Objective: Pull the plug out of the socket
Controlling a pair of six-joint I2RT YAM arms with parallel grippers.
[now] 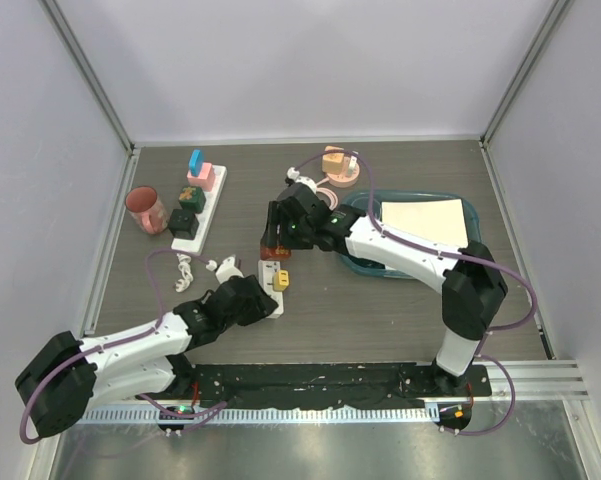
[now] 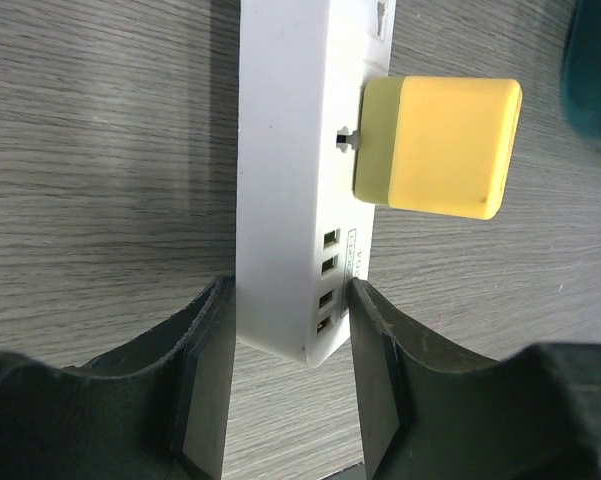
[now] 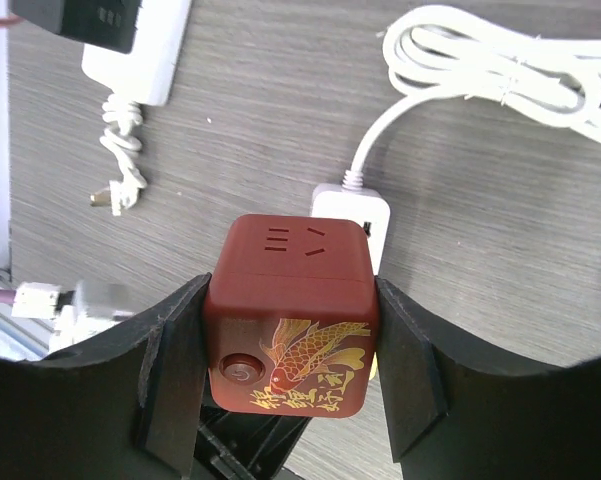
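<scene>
A white power strip [image 2: 300, 150] lies on the wooden table, with a yellow plug [image 2: 440, 145] seated in its side. In the top view the yellow plug [image 1: 280, 280] sits mid-table. My left gripper [image 2: 290, 300] is shut on the strip's USB end; it also shows in the top view [image 1: 263, 300]. My right gripper [image 3: 290, 330] is shut on a dark red cube plug [image 3: 292, 300] with a gold fish on it. It holds the cube over the strip's cord end [image 3: 352, 215], in the top view [image 1: 273, 243] just beyond the yellow plug. The cube's prongs do not sit in the strip.
A second strip [image 1: 198, 205] with blue, pink and dark plugs lies at the left, next to a pink cup [image 1: 146, 210]. A blue tray [image 1: 365, 262] holding white paper is at the right. An orange item [image 1: 338, 165] sits behind. A white coiled cord [image 3: 500, 70] lies nearby.
</scene>
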